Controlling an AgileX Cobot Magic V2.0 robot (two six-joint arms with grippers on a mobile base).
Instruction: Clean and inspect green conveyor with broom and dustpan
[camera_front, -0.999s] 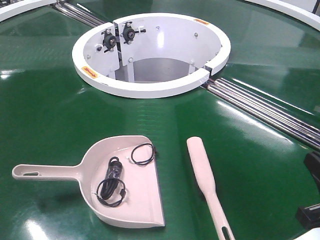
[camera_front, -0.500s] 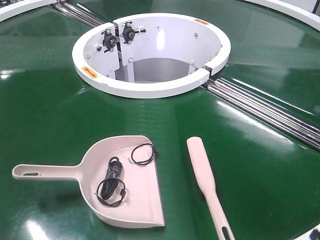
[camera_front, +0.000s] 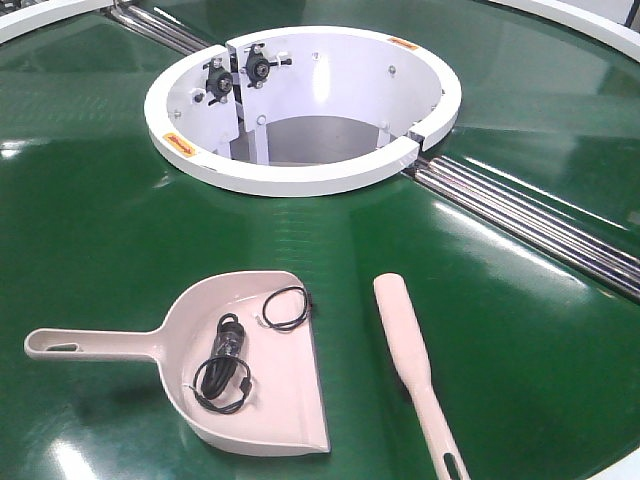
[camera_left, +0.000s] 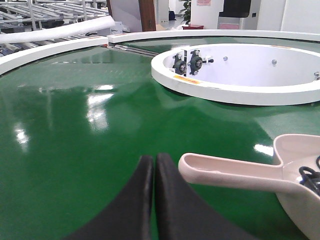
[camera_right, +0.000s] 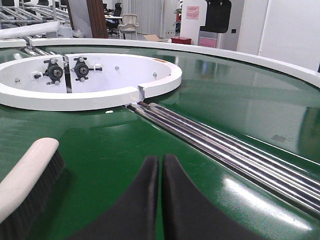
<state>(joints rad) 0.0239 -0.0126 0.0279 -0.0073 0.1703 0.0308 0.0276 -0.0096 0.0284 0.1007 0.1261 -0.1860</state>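
On the near part of the green conveyor (camera_front: 120, 230), the dustpan (camera_front: 250, 365) and the broom (camera_front: 412, 365) are lying flat, side by side but not touching. The dustpan is on the left and the broom is on the right. Black cords (camera_front: 228, 365) are sitting inside the pan.

In the front view, no arm is showing at all. The left gripper (camera_left: 154, 162) is hanging low over the belt, just beside the tip of the dustpan handle, and its jaws are pressed together with nothing between them. The right gripper (camera_right: 161, 162) is hanging low too, with the broom's bristly head off to its left. Its jaws are also pressed together and holding nothing.

It looks like the sweeping is mostly done, since the bits are sitting in the pan and both tools are lying down. My guess is that the job is near its end, or that the looking-over step is going on now. If the tools need lifting again, each gripper is going to have to spread its jaws first and then come down over a handle.

The dustpan's long line is running left to right. Its handle is pointing left and its flat open edge is facing right, toward the broom. The broom's long line is running far to near. Its head is pointing toward the white ring (camera_front: 300, 180), and its thin handle is pointing near and a little right.
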